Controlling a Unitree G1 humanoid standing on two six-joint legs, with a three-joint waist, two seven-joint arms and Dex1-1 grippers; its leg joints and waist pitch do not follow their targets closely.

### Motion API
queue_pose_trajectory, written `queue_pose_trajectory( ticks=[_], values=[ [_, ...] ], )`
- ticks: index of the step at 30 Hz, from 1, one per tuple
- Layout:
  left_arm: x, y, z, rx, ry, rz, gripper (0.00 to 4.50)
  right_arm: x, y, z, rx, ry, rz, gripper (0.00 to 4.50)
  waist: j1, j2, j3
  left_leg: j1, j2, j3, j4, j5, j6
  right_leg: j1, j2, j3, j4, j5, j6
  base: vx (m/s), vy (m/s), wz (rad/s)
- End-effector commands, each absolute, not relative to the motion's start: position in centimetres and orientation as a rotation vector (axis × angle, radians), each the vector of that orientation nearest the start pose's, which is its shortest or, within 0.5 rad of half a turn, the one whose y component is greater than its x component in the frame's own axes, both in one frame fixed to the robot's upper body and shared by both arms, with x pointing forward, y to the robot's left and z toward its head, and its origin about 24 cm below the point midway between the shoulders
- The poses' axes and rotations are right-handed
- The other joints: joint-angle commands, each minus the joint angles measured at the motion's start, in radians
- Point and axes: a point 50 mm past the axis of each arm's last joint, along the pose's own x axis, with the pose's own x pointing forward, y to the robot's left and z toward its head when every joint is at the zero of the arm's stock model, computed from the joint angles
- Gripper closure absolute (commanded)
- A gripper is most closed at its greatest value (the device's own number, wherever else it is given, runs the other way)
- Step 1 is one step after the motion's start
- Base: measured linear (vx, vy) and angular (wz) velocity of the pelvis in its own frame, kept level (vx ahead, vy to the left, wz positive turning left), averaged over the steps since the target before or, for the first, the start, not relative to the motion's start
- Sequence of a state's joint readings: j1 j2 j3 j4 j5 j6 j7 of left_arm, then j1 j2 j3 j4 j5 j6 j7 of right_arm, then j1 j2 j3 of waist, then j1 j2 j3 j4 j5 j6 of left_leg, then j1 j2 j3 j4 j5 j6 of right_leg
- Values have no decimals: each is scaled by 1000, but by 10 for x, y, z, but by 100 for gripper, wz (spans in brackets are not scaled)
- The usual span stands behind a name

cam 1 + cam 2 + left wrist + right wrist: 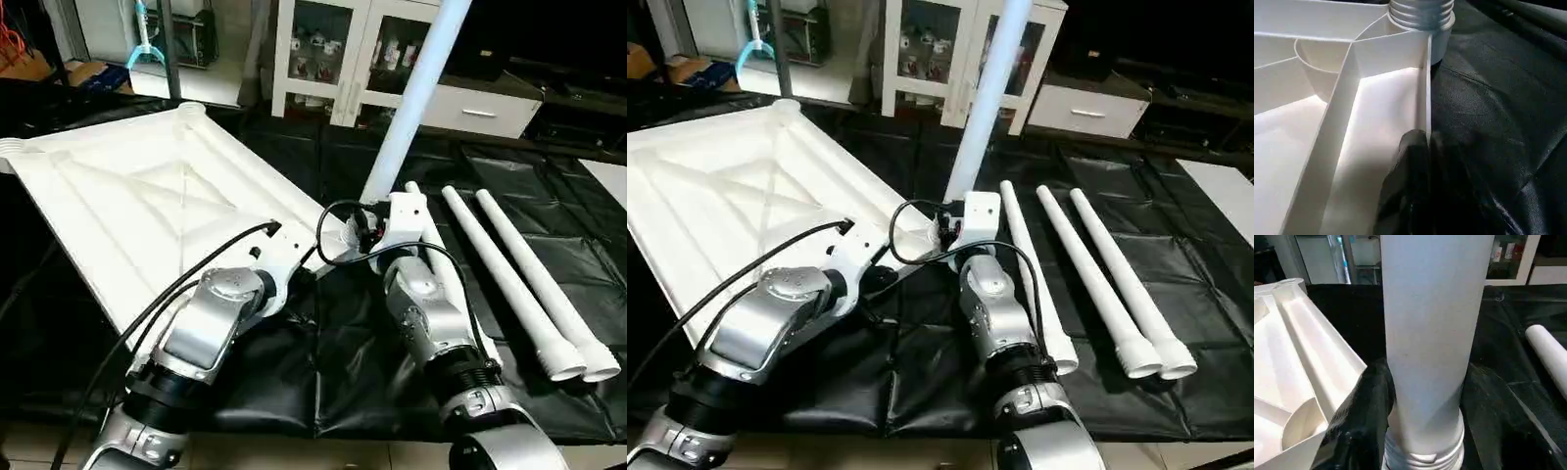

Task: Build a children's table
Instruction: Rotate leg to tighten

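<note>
We see the white tabletop (147,211) lying upside down on the black-covered surface (343,362), its ribbed underside facing up, on the left side of the scene. One white leg (411,98) stands nearly upright, leaning a little to the right, with its threaded lower end at the tabletop's near right corner socket (1422,19). Our right pincer (1420,426) is wrapped around this leg low down, just above the threaded collar, its black fingers (1364,416) spread about halfway and pressed against the tube, so it has hold of the leg. Our left pincer (1418,161) is closed down tight on the thin upright side wall of the tabletop, a short way along the edge from that corner socket, with one finger inside the rim and the other outside over the black cover. In the head views, both silver forearms reach forward and meet near this corner, with black cables looping over them. Three more legs (519,284) lie flat on the black surface to the right of our right arm, side by side, their wider ends toward us; the nearest one lies just beside the right forearm. Behind the surface stands a white cabinet (333,59) with glass doors.
</note>
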State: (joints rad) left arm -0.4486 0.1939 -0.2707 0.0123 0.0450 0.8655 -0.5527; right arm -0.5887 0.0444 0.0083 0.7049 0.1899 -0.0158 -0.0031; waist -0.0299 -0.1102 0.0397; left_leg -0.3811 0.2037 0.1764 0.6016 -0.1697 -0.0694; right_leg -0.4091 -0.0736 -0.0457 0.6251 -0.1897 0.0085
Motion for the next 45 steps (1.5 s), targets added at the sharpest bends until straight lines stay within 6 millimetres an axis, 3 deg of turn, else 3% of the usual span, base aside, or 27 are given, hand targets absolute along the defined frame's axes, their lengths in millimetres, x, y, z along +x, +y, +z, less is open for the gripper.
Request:
queue_pose_trajectory(
  ticks=[1,3,6,9,12,15,18,19,21,22,23,25,26,27,31,33,37,41,42,44,45],
  values=[
    [292,83,79,245,516,-792,450,348,-123,27,125,243,12,265,1,28,-50,14,19,-12,-81,-403,-58,22,-42,34,-93,-302,-118,0,0,0],
    [292,83,79,245,518,-792,450,348,-121,30,123,220,41,195,1,26,-50,11,21,-11,-82,-383,-55,22,-40,34,-90,-270,-123,0,0,0],
    [292,85,79,250,514,-797,450,349,-120,39,124,166,94,186,5,26,-50,15,22,-8,-80,-374,-52,20,-40,36,-90,-260,-127,0,0,0],
    [291,86,78,254,511,-808,450,349,-117,46,124,136,138,147,17,27,-55,13,22,0,-74,-277,-30,25,-38,38,-77,-128,-152,0,0,0],
    [288,87,76,305,470,-884,450,345,-117,53,96,114,206,135,24,24,-55,6,20,1,-73,-209,-7,37,-37,38,-70,-64,-152,0,0,0],
    [284,90,72,324,471,-932,450,337,-118,55,68,107,312,107,32,25,-51,10,22,2,-75,-191,1,38,-38,37,-71,-62,-149,0,0,0],
    [282,104,66,393,465,-978,450,316,-124,59,73,112,544,107,40,25,-47,14,25,2,-79,-231,6,38,-37,38,-78,-110,-133,0,0,0],
    [282,104,66,393,465,-978,450,316,-124,59,73,112,544,107,40,25,-47,14,25,2,-79,-231,6,38,-37,38,-78,-110,-133,0,0,0],
    [282,111,65,424,452,-1006,450,306,-130,62,63,109,646,107,39,23,-43,12,28,-1,-84,-278,-5,35,-41,39,-86,-194,-122,0,0,0],
    [281,121,67,479,402,-1083,450,293,-147,69,12,98,785,107,42,29,-42,13,26,-3,-85,-290,-3,35,-41,38,-91,-218,-117,0,0,0],
    [280,123,69,481,395,-1113,450,288,-152,71,-1,98,833,107,48,28,-40,19,31,-3,-84,-321,2,33,-43,39,-98,-256,-108,0,0,0],
    [279,125,69,480,390,-1135,450,285,-156,73,-9,101,864,107,48,25,-36,18,32,1,-86,-335,4,28,-43,42,-97,-272,-115,0,0,0],
    [275,127,70,491,394,-1177,450,283,-165,75,-31,107,898,107,45,31,-35,12,29,-1,-90,-341,-6,28,-45,41,-96,-302,-121,0,0,0],
    [271,127,71,496,395,-1228,450,284,-175,77,-51,118,924,107,43,28,-38,15,30,-3,-87,-361,-13,26,-47,41,-100,-339,-123,0,0,0],
    [265,124,73,476,384,-1313,450,284,-185,81,-65,137,970,107,45,27,-37,18,32,1,-85,-340,-9,23,-47,43,-99,-312,-148,0,0,0],
    [265,123,72,481,386,-1320,450,283,-188,82,-85,160,1019,107,50,25,-41,19,33,4,-82,-301,1,26,-46,43,-90,-256,-163,0,0,0],
    [268,124,70,503,368,-1329,450,284,-195,83,-123,193,1092,107,61,19,-43,20,33,10,-78,-261,18,29,-47,43,-87,-229,-171,0,0,0],
    [269,125,70,505,368,-1339,450,287,-196,81,-129,211,1123,107,61,16,-46,17,32,11,-75,-235,25,31,-48,42,-82,-211,-179,0,0,0],
    [269,126,70,507,368,-1339,450,287,-197,80,-124,229,1143,133,62,15,-46,17,32,12,-74,-233,27,32,-48,41,-82,-216,-181,0,0,0],
    [269,127,71,508,369,-1338,450,288,-197,79,-122,241,1152,133,64,13,-46,17,33,12,-73,-232,27,32,-50,41,-84,-228,-179,0,0,0],
    [269,127,71,508,370,-1337,450,288,-198,79,-112,249,1159,159,65,14,-47,18,33,12,-73,-228,28,32,-50,41,-83,-227,-180,0,0,0]
  ],
)
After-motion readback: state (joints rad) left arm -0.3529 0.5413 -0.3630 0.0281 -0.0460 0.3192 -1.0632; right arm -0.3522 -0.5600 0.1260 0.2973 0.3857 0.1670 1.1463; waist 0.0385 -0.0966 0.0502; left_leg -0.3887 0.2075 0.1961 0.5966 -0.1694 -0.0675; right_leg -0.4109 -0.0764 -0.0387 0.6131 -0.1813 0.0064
